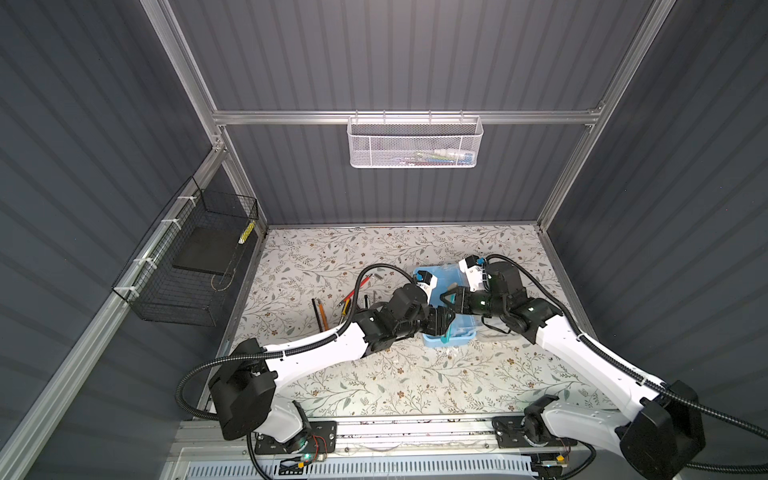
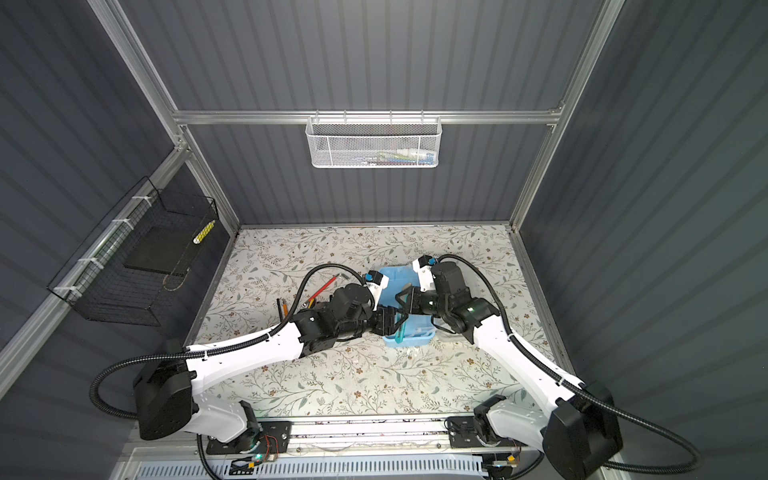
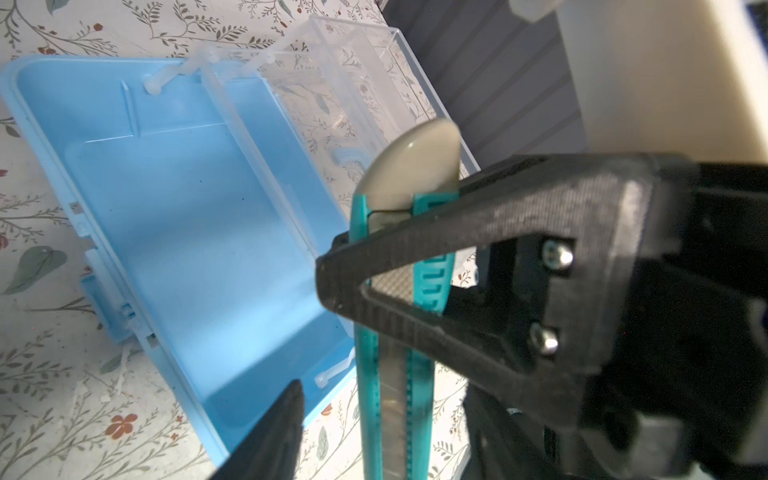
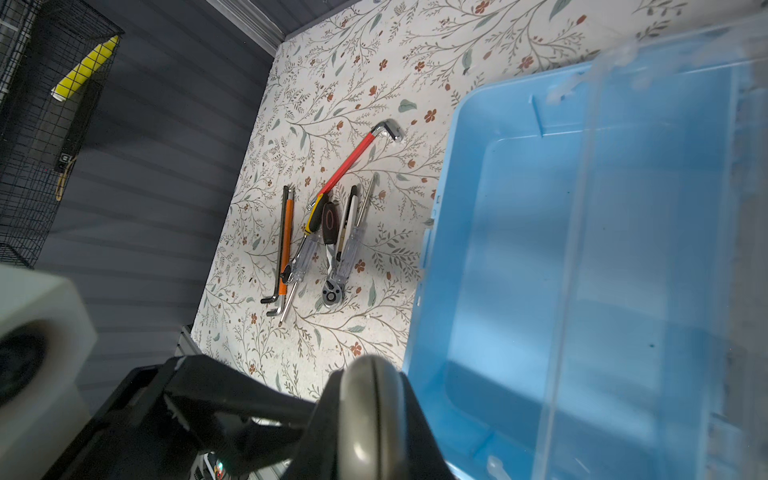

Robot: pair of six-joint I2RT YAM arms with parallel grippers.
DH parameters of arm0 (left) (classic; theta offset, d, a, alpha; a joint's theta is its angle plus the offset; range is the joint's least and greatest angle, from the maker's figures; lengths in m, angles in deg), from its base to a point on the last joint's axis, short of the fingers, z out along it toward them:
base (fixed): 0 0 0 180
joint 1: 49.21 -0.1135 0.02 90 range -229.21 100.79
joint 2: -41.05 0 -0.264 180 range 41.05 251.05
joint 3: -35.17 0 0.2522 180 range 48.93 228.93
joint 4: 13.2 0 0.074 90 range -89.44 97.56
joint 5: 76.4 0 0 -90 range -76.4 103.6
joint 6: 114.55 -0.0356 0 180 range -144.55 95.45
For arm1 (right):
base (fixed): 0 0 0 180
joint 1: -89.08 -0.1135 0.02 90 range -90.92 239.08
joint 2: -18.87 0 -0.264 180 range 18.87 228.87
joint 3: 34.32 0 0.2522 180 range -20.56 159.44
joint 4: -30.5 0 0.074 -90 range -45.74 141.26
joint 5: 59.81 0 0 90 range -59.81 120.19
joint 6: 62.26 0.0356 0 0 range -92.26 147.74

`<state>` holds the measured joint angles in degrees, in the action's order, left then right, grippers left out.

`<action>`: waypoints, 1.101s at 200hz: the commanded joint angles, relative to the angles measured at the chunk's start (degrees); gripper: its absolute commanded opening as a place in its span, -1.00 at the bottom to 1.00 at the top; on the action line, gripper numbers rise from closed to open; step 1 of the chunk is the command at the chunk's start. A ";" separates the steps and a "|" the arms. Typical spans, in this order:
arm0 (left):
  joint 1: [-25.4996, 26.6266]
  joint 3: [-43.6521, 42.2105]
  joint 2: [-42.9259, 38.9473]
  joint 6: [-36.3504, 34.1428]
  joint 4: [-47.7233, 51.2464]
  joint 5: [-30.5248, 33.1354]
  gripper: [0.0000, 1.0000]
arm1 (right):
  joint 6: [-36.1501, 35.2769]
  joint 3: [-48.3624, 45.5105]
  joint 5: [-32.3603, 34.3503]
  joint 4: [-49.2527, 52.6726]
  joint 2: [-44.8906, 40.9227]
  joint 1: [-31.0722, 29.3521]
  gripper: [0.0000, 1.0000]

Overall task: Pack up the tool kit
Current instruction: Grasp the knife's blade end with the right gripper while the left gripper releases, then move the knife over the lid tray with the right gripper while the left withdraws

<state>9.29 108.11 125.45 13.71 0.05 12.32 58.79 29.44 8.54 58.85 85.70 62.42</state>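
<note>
Tool kit (image 3: 187, 249) lies open on the flowered desk (image 1: 374, 374), toward its right half and between the two arms. Its clear lid (image 3: 353, 83) is folded flat beside the light-blue base, which looks empty, so nothing seems packed yet.

A teal utility knife (image 3: 374, 374) hangs over the box's near end, where both arms meet. The right arm's fingers (image 3: 457, 257) are closed on it just below its grey end cap (image 3: 411, 166); the right wrist view shows that cap pinched between them. The left arm's fingers (image 3: 274, 424) are spread apart, the one in sight standing clear of the knife's body.

This reads as a handover. The right arm is on the box's side and probably reaches the base more easily, so it takes the knife. That would free the left arm for the loose tools (image 4: 328, 232), which lie in a cluster on the desk left of the box.
</note>
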 commanded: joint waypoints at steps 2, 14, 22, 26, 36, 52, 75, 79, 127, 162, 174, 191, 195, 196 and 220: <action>-0.23 -0.85 -2.62 -0.31 0.09 2.08 0.48 | -2.64 2.10 -1.09 2.62 -1.75 1.87 -0.72; -0.23 -1.14 -3.26 -0.57 0.48 2.79 0.55 | -3.75 2.48 -1.34 3.69 -1.93 3.19 -0.72; -0.31 -1.41 -3.65 -0.74 1.05 3.35 0.61 | -4.82 2.97 -1.50 4.70 -1.98 4.05 -0.72; -0.36 -1.49 -3.78 -0.77 1.47 3.74 0.65 | -5.36 3.22 -1.64 5.29 -1.88 4.55 -0.72; -0.54 -1.82 -4.13 -0.89 2.33 4.37 0.71 | -6.94 3.97 -2.14 6.65 -1.87 5.87 -0.72; -0.98 -2.60 -4.75 -0.87 3.38 5.17 0.78 | -9.51 5.29 -2.09 9.54 -1.59 8.39 -0.72; -1.33 -3.93 -6.03 -0.91 4.67 6.88 0.94 | -12.82 6.65 -2.51 11.84 -1.09 11.96 -0.72; -1.44 -4.22 -6.33 -0.91 4.88 7.25 0.97 | -13.40 6.90 -2.52 12.16 -0.96 12.39 -0.72; -2.50 -6.77 -9.33 -1.33 7.34 9.65 1.00 | -22.55 11.66 -1.45 16.87 2.40 16.77 -0.71; -2.85 -8.06 -10.25 -1.20 7.95 9.75 1.00 | -28.48 16.49 -2.63 19.12 7.50 21.07 -0.70; -2.88 -8.43 -10.39 -1.17 7.98 9.69 1.00 | -29.68 17.82 -3.73 18.70 9.39 22.73 -0.70; -3.09 -8.75 -10.57 -1.17 7.98 9.68 1.00 | -31.48 19.27 -6.40 18.02 12.30 24.16 -0.67; -3.12 -8.81 -10.56 -1.17 7.93 9.65 1.00 | -32.03 19.51 -6.90 17.85 13.01 24.26 -0.67; -3.12 -8.81 -10.61 -1.17 7.96 9.68 1.00 | -32.20 19.56 -7.00 17.80 13.17 24.27 -0.67; -3.32 -9.04 -11.00 -1.26 8.23 9.72 1.00 | -34.89 21.97 -7.35 18.40 17.46 24.40 -0.67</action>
<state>6.54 99.65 116.14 13.34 7.02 21.37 28.67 48.61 4.04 76.01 99.99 86.75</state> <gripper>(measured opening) 0.997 0.181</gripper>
